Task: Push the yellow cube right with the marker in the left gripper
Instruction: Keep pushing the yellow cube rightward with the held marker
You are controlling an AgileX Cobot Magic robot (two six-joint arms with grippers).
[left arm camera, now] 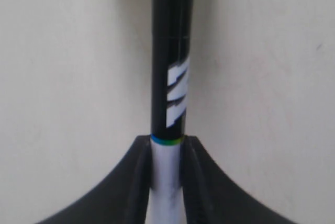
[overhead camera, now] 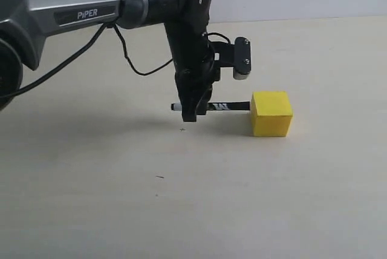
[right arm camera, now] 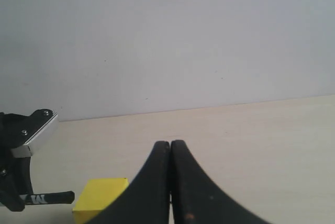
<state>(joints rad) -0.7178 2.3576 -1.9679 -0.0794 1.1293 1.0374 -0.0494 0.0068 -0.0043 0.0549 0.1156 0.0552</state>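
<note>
Lettering [overhead camera: 88,13] "PIPER" marks the arm [overhead camera: 36,12] whose left gripper [overhead camera: 191,116] holds the marker [overhead camera: 228,106], tip at the yellow cube [overhead camera: 272,114]; right gripper [right arm camera: 170,148] closed.

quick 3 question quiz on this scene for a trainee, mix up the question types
1. Fill in: the black end of the marker points at the ____ cube.
2. True or false: the left claw holds the marker upright.
3. The right claw is: A open; B shut on the cube; C shut, empty.
Key: 1 yellow; 2 false, the left claw holds it level; 3 C.
</note>
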